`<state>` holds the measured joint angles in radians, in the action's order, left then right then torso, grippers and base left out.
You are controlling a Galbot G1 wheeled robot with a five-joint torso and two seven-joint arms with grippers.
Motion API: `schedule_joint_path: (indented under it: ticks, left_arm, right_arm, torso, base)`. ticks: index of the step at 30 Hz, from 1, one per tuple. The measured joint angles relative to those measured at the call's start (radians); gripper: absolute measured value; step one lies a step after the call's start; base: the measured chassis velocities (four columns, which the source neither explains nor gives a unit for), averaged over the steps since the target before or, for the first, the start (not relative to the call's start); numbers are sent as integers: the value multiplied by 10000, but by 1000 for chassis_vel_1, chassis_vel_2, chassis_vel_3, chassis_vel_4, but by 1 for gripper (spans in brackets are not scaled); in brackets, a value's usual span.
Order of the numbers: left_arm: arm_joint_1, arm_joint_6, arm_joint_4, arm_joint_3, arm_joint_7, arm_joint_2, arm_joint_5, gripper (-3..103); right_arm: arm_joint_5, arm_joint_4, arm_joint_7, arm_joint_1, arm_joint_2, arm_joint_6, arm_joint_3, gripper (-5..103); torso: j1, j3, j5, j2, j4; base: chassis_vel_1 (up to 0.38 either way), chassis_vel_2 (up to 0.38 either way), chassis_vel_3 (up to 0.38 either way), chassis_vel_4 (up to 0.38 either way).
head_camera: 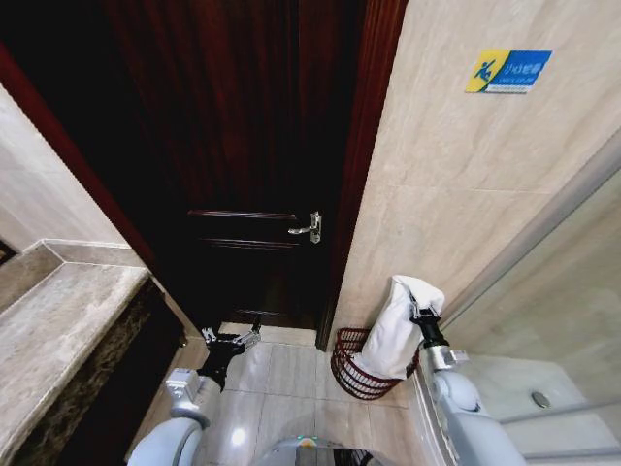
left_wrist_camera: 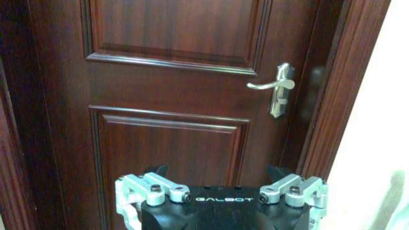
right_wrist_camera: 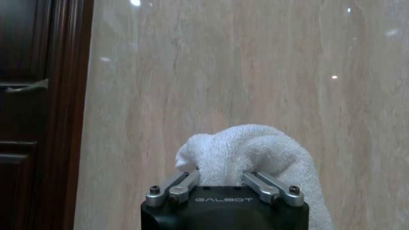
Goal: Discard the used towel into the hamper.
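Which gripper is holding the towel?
The right gripper, raised over the hamper, is shut on the white towel. The left gripper is open, holding nothing, facing the door.

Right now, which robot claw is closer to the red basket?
The right claw. It holds the white towel just above the red wire hamper. The left claw is open and farther off, by the dark wooden door.

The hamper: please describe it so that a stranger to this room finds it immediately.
Find the dark wooden door; right of its frame is a beige tiled wall. At that wall's foot stands the hamper, a round reddish-brown wire basket. The white towel, held by the right gripper, hangs over it.
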<state>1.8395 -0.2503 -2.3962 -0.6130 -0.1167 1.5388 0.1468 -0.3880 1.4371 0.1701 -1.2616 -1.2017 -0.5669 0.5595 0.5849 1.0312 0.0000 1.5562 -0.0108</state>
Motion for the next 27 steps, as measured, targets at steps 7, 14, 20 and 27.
schedule_joint_path:
  ticks: [7,14,20,27]
  left_arm:
    - [0,0,0,0,0,0,0,100]
    - [0,0,0,0,0,0,0,100]
    - [0,0,0,0,0,0,0,100]
    - [0,0,0,0,0,0,0,100]
  right_arm:
    - [19,-507,93,193,-132,-74,-33,12]
    - [22,-1166,196,443,-302,-229,-64,12]
    - [26,-1734,295,569,-380,-437,-98,12]
    - [9,-2125,451,631,-407,-590,-126,12]
  torso:
    - [0,0,0,0,0]
    - [0,0,0,0,0]
    - [0,0,1,0,0]
    - [0,0,-1,0,-1]
  base:
    - [0,0,0,0]
    - [0,0,0,0]
    - [0,0,0,0]
    - [0,0,0,0]
